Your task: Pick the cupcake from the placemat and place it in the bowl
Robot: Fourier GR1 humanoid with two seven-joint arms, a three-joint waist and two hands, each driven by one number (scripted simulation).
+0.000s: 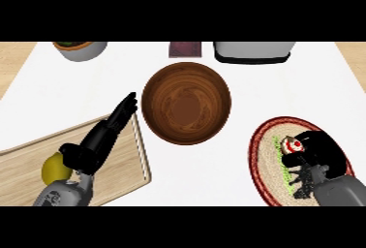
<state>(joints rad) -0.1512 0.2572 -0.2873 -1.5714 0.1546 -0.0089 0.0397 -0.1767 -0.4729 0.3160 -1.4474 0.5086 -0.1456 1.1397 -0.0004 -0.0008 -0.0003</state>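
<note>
A brown wooden bowl [187,102] stands in the middle of the white counter, with nothing in it. At the right lies a round woven placemat [266,145] with a red rim. On it sits the cupcake [292,145], white and red on top. My right hand [318,150] is over the placemat with its fingers curled round the cupcake, hiding most of it. My left hand [107,128] stretches out flat and open over the cutting board, its fingertips near the bowl's left rim.
A light wooden cutting board [125,160] lies at the left with a yellow lemon [54,167] on it. At the back stand a grey pot with greens [80,49], a dark red box [185,49] and a grey appliance [253,51].
</note>
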